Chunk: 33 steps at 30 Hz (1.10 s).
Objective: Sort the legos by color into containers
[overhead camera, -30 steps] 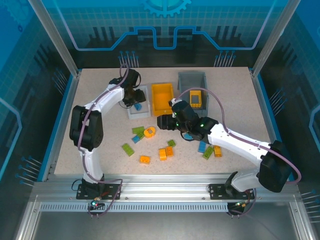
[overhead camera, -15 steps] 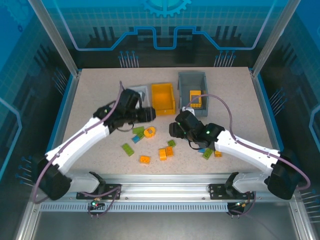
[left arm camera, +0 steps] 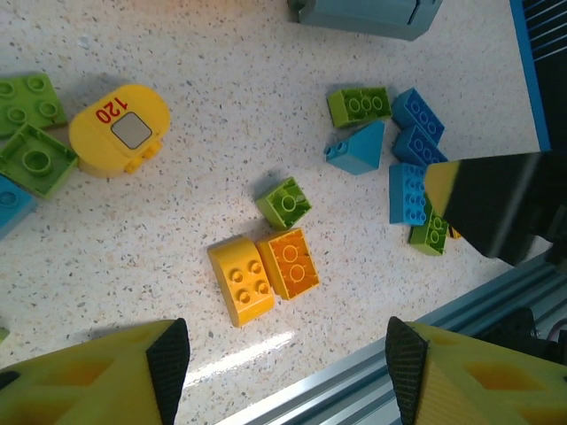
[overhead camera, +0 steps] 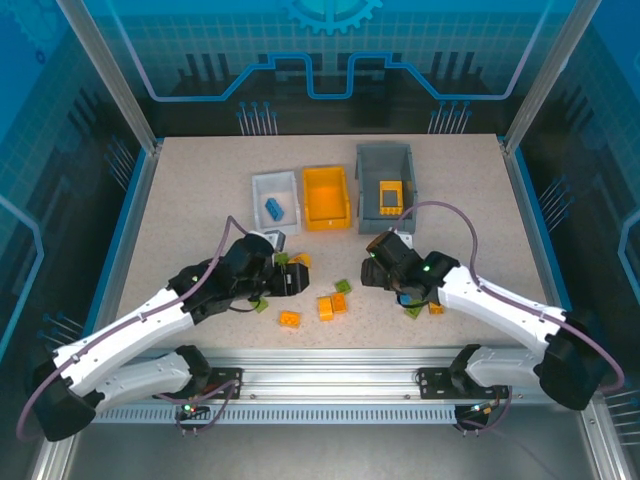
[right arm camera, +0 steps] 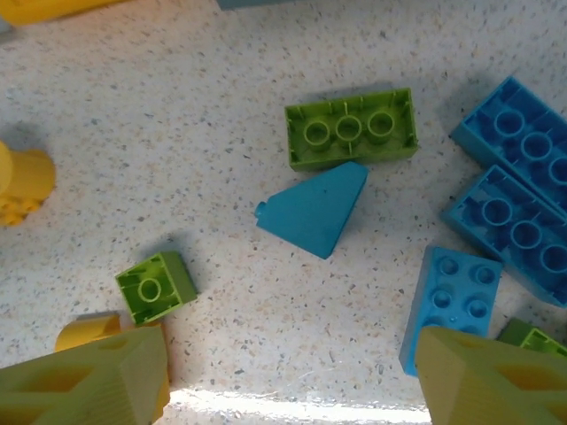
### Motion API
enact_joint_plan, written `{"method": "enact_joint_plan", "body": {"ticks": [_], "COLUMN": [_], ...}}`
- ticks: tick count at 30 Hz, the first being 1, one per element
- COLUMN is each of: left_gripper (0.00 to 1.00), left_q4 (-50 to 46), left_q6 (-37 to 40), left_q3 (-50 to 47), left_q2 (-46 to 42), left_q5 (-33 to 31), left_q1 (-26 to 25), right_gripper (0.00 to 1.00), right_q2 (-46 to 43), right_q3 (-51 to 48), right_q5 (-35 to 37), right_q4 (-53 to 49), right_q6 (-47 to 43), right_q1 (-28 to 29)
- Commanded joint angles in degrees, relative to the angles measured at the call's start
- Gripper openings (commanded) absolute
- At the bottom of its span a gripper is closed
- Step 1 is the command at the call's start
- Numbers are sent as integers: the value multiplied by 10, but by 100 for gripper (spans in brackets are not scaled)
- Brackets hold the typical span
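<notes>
Legos (overhead camera: 326,307) loose mid-table, unsorted; containers (overhead camera: 328,227) at 12 o'clock. Left gripper (left arm camera: 285,361) and right gripper (right arm camera: 288,365) both spread, empty, poised over pile, likely selecting picks.

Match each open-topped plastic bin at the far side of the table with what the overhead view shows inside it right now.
Bins:
1. white rectangular plastic bin
2. orange-yellow rectangular plastic bin
3. grey rectangular plastic bin

Contents:
A. one orange-yellow studded brick
B. no brick visible inside
C. one blue studded brick

Pairs: 1-C, 2-B, 3-A.
</notes>
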Motion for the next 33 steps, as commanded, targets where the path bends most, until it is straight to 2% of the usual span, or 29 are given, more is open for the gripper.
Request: {"method": "enact_joint_plan", "body": {"ticks": [1, 9, 13, 17, 20, 24, 27, 30, 33], "left_gripper": [65, 68, 67, 67, 67, 68, 68, 68, 68], "left_q4": [-13, -75, -65, -39, -33, -24, -3, 12, 20], "left_q6": [-2, 33, 20, 2, -1, 0, 2, 0, -1], "left_q3": [28, 97, 79, 51, 47, 42, 34, 34, 39], "left_q2": [-9, -54, -55, -55, -54, -48, -37, -18, -9], "left_q5": [-31, -88, -79, -67, -61, -48, -31, -18, -14], "left_q1": [-2, -2, -2, -2, -3, -2, -3, -3, -5], "right_gripper": [79, 82, 80, 79, 78, 78, 80, 81, 80], "right_q2": [53, 94, 108, 127, 127, 112, 109, 145, 173], "right_q3": [20, 54, 63, 89, 110, 90, 74, 99, 116], "right_q5": [-35, -23, -26, 8, 29, -14, -37, -63, -60], "right_q4": [1, -7, -4, -15, -37, -29, 4, 2, -4], "right_q6": [38, 72, 91, 133, 103, 66, 50, 74, 152], "right_q1": [-31, -32, -21, 15, -20, -99, -118, -128, -129]}}
